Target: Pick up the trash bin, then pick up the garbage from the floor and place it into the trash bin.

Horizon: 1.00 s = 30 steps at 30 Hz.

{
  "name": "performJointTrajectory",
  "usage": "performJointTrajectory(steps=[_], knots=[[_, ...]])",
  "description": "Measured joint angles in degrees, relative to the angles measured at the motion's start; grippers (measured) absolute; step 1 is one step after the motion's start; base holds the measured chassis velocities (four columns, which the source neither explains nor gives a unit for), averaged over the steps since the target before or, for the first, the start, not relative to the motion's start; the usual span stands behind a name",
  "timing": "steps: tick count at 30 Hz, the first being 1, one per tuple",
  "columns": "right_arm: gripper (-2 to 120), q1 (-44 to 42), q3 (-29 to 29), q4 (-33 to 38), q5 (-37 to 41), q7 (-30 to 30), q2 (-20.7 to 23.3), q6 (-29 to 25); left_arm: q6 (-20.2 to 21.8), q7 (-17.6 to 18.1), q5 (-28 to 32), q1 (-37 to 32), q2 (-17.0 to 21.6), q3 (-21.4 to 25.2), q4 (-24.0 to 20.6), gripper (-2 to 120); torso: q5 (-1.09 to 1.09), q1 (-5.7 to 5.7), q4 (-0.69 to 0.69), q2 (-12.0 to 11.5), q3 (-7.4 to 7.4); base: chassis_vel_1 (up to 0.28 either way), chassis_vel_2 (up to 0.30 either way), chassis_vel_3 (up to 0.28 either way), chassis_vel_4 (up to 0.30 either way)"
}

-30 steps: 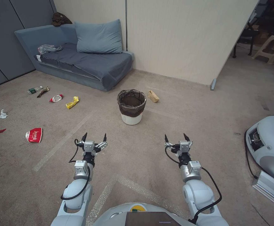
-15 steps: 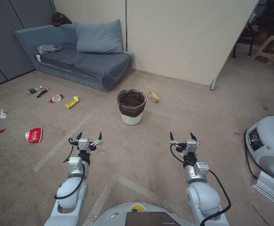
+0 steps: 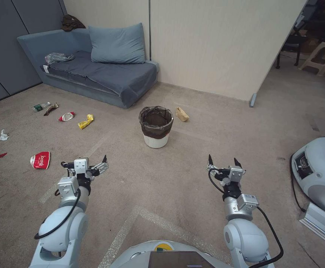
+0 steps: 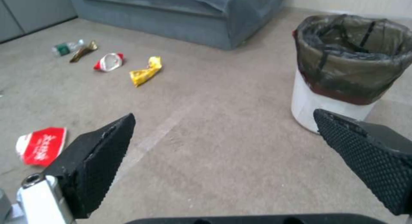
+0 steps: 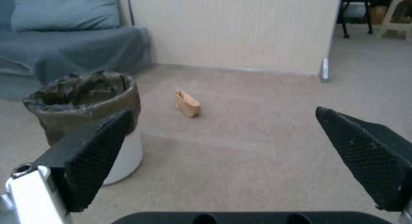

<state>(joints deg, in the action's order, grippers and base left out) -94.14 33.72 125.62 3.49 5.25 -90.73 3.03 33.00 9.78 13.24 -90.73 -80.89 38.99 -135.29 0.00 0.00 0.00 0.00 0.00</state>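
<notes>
The trash bin [image 3: 155, 127], a white bucket with a dark bag over its rim, stands upright on the carpet ahead of me; it also appears as the bin [image 4: 350, 69] and the bin [image 5: 86, 101]. Garbage lies at the left: a red bag [image 3: 40, 160], a yellow wrapper [image 3: 85, 121], a small red-and-white bag [image 3: 66, 117], a bottle [image 3: 40, 107], a tissue [image 3: 3, 136], a tiny red wrapper [image 3: 0, 155]. A tan paper bag [image 3: 182, 114] lies just right of the bin. My left gripper [image 3: 84, 161] and right gripper [image 3: 223, 160] hang open and empty, short of the bin on either side.
A blue-grey sofa [image 3: 95, 72] with a pillow stands behind the bin at the left. A beige partition wall [image 3: 214, 44] runs behind. A grey machine with a cable [image 3: 319, 175] sits on the floor at the right. Bare carpet lies between the grippers and the bin.
Both arms have spread apart and risen a little: the left gripper has swung left, the right gripper has moved right. Both stay open. The bin and litter have not moved.
</notes>
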Motion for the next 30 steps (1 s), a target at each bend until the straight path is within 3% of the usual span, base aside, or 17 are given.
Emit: performJointTrajectory(steps=[4, 19, 30], knots=[[100, 0.20, 0.00, -0.80, 0.01, 0.03, 0.00, -0.20, 3.89, 1.34, 1.15, -0.14, 1.61, 0.46, -2.43, 100, 0.02, 0.00, 0.01, 0.00, 0.00, 0.000, 0.000, 0.000, 0.000], [100, 1.84, 0.19, -0.93, 1.40, -0.55, 1.36, 0.48, 5.26, 0.74, 2.08, 0.60, 3.26, 0.47, -3.25, 100, 0.00, 0.00, 0.00, 0.00, 0.00, -0.017, 0.013, 0.011, -0.012], [100, 1.80, 0.27, -1.23, 1.35, -1.30, 1.14, 0.28, 5.52, 0.97, 2.09, 0.62, 3.02, 0.17, -2.99, 100, 0.00, 0.00, 0.01, 0.00, 0.01, -0.171, 0.172, 0.180, -0.176]])
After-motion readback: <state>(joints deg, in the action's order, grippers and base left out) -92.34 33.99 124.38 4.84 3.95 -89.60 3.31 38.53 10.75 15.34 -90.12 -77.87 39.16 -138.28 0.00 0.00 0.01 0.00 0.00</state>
